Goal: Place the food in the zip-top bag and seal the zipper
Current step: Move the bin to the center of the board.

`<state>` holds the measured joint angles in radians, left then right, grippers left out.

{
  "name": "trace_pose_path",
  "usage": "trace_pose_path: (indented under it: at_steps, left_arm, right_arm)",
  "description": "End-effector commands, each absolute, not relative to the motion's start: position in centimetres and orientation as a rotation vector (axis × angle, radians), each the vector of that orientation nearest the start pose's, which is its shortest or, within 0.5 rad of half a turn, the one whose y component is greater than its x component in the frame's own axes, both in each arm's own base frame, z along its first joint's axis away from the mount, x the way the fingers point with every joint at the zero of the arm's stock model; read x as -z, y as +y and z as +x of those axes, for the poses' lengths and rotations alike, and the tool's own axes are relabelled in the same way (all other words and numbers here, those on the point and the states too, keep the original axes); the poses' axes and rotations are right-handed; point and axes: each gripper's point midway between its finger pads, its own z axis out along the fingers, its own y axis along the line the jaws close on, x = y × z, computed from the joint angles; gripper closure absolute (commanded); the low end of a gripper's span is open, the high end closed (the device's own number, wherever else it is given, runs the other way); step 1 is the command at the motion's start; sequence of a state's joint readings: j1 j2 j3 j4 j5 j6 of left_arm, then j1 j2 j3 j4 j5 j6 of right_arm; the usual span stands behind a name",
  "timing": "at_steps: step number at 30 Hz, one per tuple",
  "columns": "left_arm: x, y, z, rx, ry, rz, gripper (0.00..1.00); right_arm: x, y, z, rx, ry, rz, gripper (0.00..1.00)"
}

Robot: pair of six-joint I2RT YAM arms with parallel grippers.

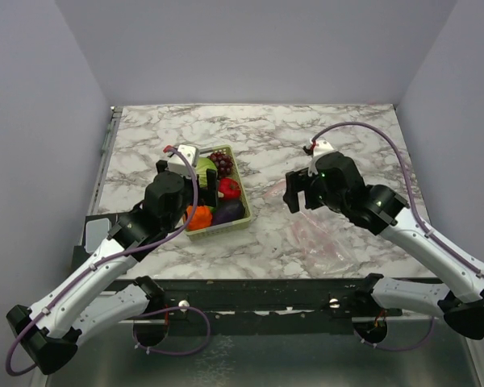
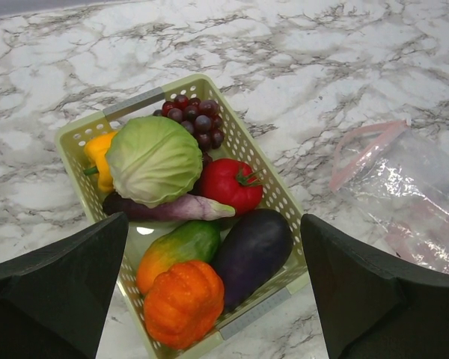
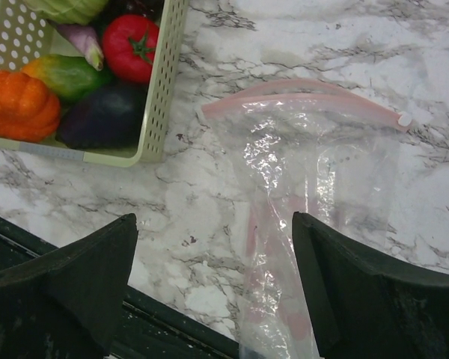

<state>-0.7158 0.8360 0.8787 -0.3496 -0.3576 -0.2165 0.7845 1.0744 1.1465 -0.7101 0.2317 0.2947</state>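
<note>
The food fills a yellow-green basket: a cabbage, a tomato, a purple eggplant, an orange pumpkin, dark grapes and a yellow pepper. My left gripper hangs open above the basket's near end and holds nothing. To the right, the clear zip-top bag lies flat on the marble. Its pink zipper curves along the far edge. Over the bag's near part my right gripper stands open, with only marble and crinkled plastic showing below the fingers.
The basket lies a short way left of the bag. A dark rail runs along the table's near edge, close under the right gripper. Grey walls enclose the marble table on three sides.
</note>
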Motion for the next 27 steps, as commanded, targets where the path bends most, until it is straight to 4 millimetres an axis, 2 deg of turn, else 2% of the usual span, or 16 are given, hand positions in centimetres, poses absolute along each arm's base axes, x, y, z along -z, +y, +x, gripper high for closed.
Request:
trace_pose_path:
  at_steps: [1,6,15,27]
  left_arm:
    - [-26.6,-14.0,26.3,0.225,1.861,0.17,0.01]
    - [-27.4,-12.9,26.2,0.197,1.833,0.121,0.01]
    - [-28.3,-12.1,25.8,0.199,1.802,0.088,0.01]
    - [-28.8,-11.9,25.5,0.214,1.784,0.076,0.01]
  right_arm:
    - [-25.1,21.5,24.1,-0.407,2.179,-0.453,0.12]
    - [-25.1,23.1,25.5,-0.41,2.185,-0.457,0.17]
    - [-24.9,25.9,28.5,-0.41,2.191,-0.435,0.22]
    - [-22.0,30.1,33.2,-0.375,2.228,-0.391,0.36]
